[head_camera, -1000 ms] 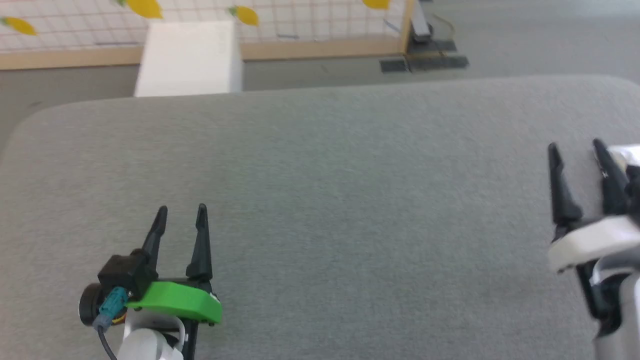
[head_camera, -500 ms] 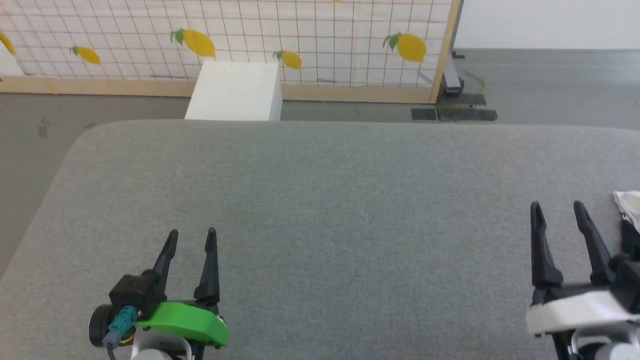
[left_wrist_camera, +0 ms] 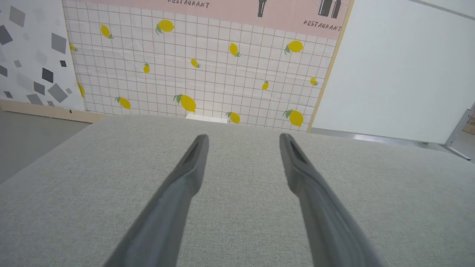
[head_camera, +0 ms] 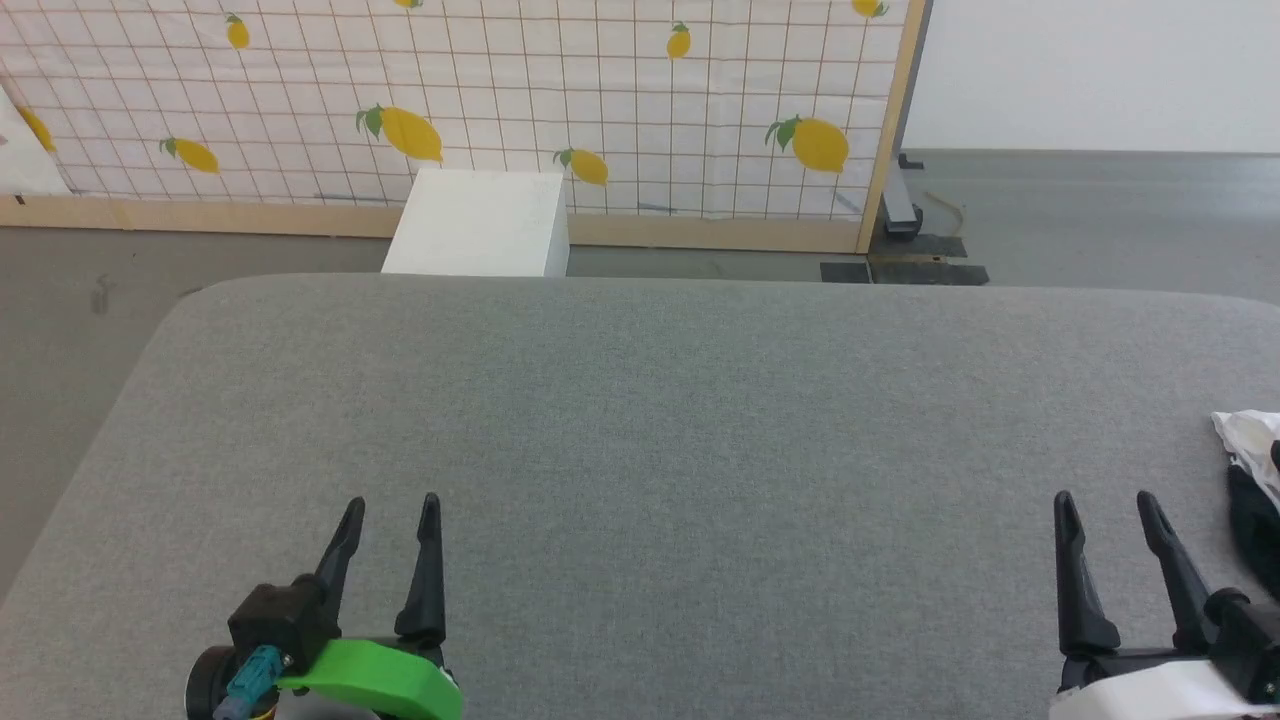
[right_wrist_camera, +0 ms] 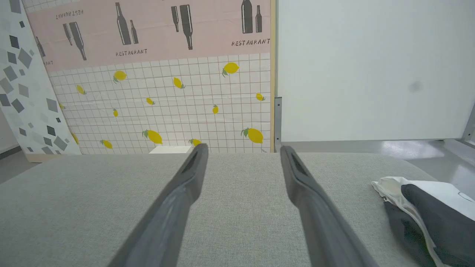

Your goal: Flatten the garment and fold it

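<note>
In the head view, two grippers are seen over one grey table [head_camera: 640,400]: the left gripper [head_camera: 390,503] at the lower left and the right gripper [head_camera: 1105,500] at the lower right. Two dark fingers are counted on each, held moderately apart, and nothing is gripped by either. One garment [head_camera: 1245,440] is found bunched at the table's right edge, white cloth over black, just right of the right gripper and not touched by it. One white box [head_camera: 480,222] is set on the floor beyond the table, before a gridded screen [head_camera: 640,100] printed with lemons. In the left wrist view, the left gripper's [left_wrist_camera: 243,137] two fingers are spread above bare grey cloth, with nothing between them. About fourteen lemons can be counted on the screen, and the word "RESTAURANT" is read twice on the pink band above it. In the right wrist view, the right gripper's [right_wrist_camera: 243,147] fingers are likewise parted and empty. The garment [right_wrist_camera: 430,215] is seen crumpled on the table to their right, a black part wrapped in white, clear of the fingers. "RESTAURANT" is read twice upright and once reversed, among dark bottle shapes printed in pairs.
</note>
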Tool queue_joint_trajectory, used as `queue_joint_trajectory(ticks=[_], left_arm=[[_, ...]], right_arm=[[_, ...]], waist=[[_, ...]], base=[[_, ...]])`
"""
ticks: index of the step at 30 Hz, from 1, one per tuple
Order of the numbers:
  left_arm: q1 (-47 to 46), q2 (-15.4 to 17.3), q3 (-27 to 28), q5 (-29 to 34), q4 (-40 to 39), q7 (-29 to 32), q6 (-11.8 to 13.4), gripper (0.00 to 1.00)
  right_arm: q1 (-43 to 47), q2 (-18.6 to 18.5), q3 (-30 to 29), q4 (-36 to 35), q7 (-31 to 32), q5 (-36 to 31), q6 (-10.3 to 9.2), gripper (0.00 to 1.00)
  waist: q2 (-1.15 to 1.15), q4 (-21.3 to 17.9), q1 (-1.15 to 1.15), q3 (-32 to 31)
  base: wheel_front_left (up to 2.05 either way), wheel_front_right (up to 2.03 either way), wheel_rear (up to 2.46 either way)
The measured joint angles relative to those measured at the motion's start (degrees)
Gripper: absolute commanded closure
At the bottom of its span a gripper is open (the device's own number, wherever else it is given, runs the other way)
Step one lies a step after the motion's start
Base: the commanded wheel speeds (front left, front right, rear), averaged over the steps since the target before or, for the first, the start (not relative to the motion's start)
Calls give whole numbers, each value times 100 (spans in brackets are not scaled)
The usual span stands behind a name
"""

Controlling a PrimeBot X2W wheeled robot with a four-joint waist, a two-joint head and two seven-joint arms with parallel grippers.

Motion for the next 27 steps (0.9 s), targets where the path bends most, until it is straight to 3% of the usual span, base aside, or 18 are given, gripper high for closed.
queue_joint_trajectory(ticks=[18, 19, 27], left_arm=[[55, -12, -53, -41, 30, 0, -1, 0], [55, -12, -52, -44, 31, 0, -1, 100], [52, -11, -51, -43, 29, 8, 3, 100]], right_arm=[[32, 1, 69, 282, -43, 91, 0, 0], [32, 1, 69, 290, -43, 93, 0, 100], [32, -1, 69, 289, -40, 92, 0, 100]], waist=[[0, -48, 0, -23], [0, -52, 0, -24], [0, -56, 0, -20]], base=[[0, 0, 0], [0, 0, 0], [0, 0, 0]])
